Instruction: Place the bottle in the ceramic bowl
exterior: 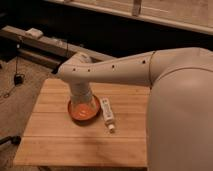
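The orange-red ceramic bowl (84, 114) sits on the wooden table (60, 135), left of centre. The slim white bottle (107, 113) lies flat on the table just right of the bowl, cap end pointing toward the front. My white arm reaches in from the right, and its wrist hangs straight down over the bowl. The gripper (81, 106) is at the end of that wrist, well above the bowl, and the wrist hides most of it. The bottle lies apart from the gripper, to its right.
The table's left and front edges are in view, with carpet floor and cables to the left. A dark low shelf with a small white box (35, 33) runs behind the table. My large white arm body (180, 110) covers the table's right side.
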### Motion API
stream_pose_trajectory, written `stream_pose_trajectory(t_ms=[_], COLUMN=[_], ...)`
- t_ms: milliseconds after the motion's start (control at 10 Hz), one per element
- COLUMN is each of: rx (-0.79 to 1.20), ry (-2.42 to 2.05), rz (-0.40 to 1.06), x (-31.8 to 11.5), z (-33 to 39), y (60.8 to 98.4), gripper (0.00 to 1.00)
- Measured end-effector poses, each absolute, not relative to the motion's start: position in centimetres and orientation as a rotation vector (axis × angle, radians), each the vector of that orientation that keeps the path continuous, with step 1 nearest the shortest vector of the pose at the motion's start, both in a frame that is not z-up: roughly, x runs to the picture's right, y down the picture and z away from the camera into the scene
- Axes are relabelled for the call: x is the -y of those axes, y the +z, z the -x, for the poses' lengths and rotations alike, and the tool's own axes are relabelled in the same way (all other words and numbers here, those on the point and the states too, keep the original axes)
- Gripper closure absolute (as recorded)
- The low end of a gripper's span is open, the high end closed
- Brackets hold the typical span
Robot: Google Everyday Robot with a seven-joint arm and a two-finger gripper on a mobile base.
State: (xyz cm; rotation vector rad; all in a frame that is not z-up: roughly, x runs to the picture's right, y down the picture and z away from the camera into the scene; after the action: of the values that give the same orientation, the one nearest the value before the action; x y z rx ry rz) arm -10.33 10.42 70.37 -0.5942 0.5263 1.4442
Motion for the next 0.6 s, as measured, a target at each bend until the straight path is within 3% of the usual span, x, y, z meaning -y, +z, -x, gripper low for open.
stream_pose_trajectory(t_ms=[600], rx=[-0.516], ry=[1.467], rz=[0.614], x=[-11.8], z=[8.2], y=[70.3], gripper=[0.35])
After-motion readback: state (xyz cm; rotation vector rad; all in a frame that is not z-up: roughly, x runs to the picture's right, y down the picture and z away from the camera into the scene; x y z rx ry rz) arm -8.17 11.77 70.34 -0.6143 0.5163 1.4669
